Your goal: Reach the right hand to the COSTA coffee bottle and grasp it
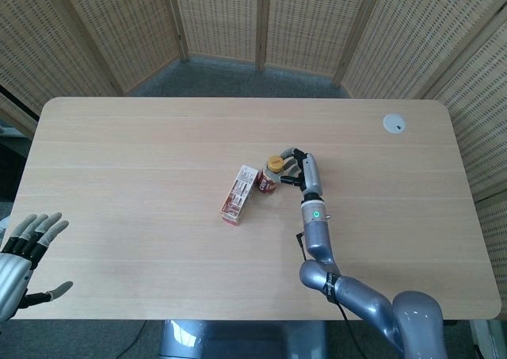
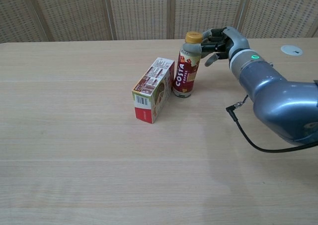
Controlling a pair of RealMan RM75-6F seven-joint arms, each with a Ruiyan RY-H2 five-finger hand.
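Observation:
The COSTA coffee bottle (image 1: 270,178) (image 2: 184,75), dark red with a yellow cap, stands mid-table and leans to the right, its base still on the wood. My right hand (image 1: 301,169) (image 2: 221,42) is at its upper part, and its fingers (image 2: 207,39) curl around the neck just under the cap. My left hand (image 1: 28,254) hovers off the table's near left corner with fingers spread and nothing in it; the chest view does not show it.
A small carton (image 1: 239,194) (image 2: 153,89) lies against the bottle's left side. A white disc (image 1: 394,123) (image 2: 290,49) is set in the table at the far right. A black cable (image 2: 244,131) hangs from my right forearm onto the wood.

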